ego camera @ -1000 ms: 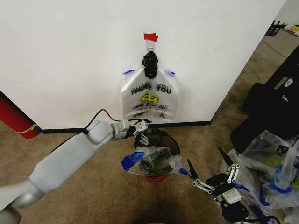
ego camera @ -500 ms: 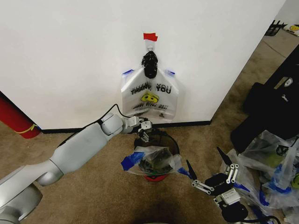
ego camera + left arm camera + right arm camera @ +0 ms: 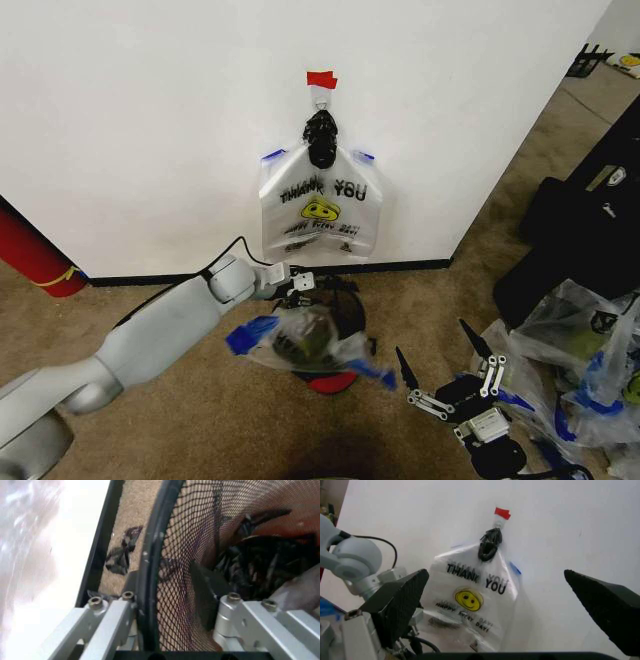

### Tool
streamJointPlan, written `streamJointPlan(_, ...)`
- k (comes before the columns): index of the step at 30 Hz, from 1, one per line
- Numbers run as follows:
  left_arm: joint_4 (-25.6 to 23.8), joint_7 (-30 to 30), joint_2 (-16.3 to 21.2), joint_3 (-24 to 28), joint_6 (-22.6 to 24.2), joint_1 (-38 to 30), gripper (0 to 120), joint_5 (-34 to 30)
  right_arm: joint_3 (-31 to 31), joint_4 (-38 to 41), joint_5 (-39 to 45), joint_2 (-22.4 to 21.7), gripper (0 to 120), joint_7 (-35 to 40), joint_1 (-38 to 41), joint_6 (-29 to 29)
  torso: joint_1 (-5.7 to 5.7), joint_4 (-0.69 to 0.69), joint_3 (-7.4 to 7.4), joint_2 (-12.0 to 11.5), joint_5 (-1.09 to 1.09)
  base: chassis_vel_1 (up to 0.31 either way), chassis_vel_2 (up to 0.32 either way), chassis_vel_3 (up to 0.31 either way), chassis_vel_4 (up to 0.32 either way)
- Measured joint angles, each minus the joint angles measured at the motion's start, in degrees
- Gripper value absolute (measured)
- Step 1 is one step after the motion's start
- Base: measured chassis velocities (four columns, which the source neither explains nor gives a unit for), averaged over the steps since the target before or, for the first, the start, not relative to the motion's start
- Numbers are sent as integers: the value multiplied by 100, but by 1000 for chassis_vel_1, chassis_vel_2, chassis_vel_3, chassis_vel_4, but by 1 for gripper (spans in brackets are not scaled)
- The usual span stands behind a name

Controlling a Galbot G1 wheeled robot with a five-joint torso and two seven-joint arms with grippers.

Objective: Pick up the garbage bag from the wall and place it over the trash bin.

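The garbage bag [image 3: 322, 205] hangs flat on the white wall [image 3: 150, 120] from a black hook under a red tape strip [image 3: 321, 78]. It also faces the right wrist camera [image 3: 475, 592]. Below it stands the black mesh trash bin [image 3: 345, 315] with a red base, leaning to the left. A filled clear bag with blue handles [image 3: 300, 345] sits in it. My left gripper [image 3: 300, 285] is at the bin's far rim [image 3: 147, 573], closing, with one finger [image 3: 131, 588] outside and one [image 3: 205, 596] inside. My right gripper [image 3: 433, 347] hovers open low to the right of the bin, empty.
A big red cylinder [image 3: 35, 255] leans at the far left by the baseboard. Several full clear bags [image 3: 590, 370] lie on the carpet at the right, with black cases [image 3: 580, 230] behind them. Bare carpet lies in front of the bin.
The bin and the filled bag in it have swung to the left and now lean. My left gripper dropped at the rim. The right gripper drifted a little left.
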Motion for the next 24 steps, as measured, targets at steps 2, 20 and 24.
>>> streamJointPlan(2, -297, -349, 115, -155, 389, 219, 20, -415, -15, -10, 0, 0, 100, 8, -24, 27, 0, 0, 0, 0, 0, 0, 0, 0, 0)
streamJointPlan(20, -3163, -5427, 191, -2493, 2683, 2805, 0, -4414, -185, 152, 99, -1, 100, -124, -244, 36, 1, -3, 1, 0, -1, 0, 0, 0, 0)
streamJointPlan(24, -3471, -6766, -81, -2791, 2590, 3267, 0, -5299, -193, 195, 215, -1, 100, -195, -316, 36, 1, -1, 1, -1, -3, 0, 0, 0, 0)
